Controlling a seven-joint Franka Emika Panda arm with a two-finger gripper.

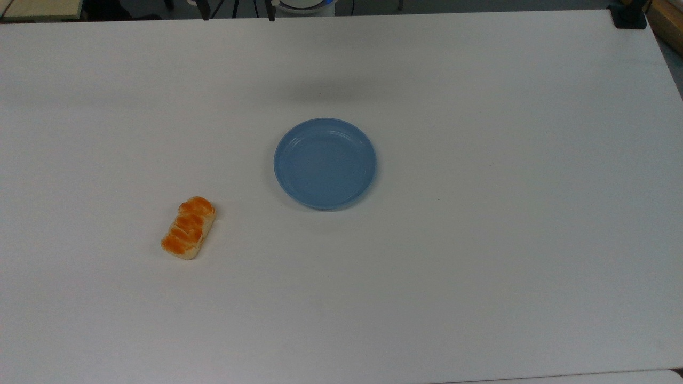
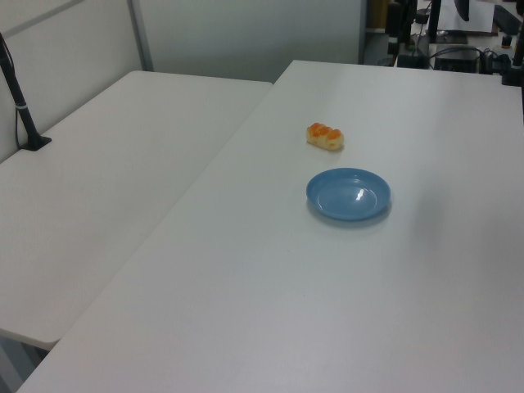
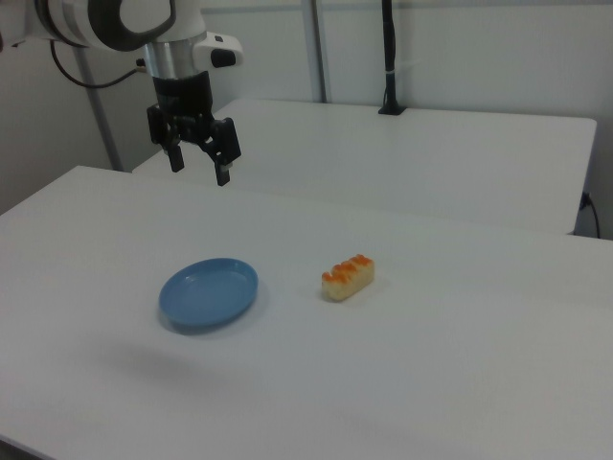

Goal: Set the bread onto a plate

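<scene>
The bread (image 1: 189, 228), an oblong roll with an orange-brown segmented top, lies on the white table toward the top view's lower left. It also appears as the bread (image 2: 325, 136) in the left view and the bread (image 3: 348, 276) in the right view. The light-blue plate (image 1: 325, 162) sits empty near the table's middle, seen too as the plate (image 2: 349, 195) and the plate (image 3: 209, 292). In the right view my gripper (image 3: 199, 170) hangs open high above the table, up and left of the plate, holding nothing.
A second white table (image 2: 98, 188) adjoins along the left view's left side. A black post (image 3: 389, 57) stands on the far table in the right view, and the same black post (image 2: 20, 106) shows on its base in the left view. Dark equipment (image 2: 458, 41) crowds the far end.
</scene>
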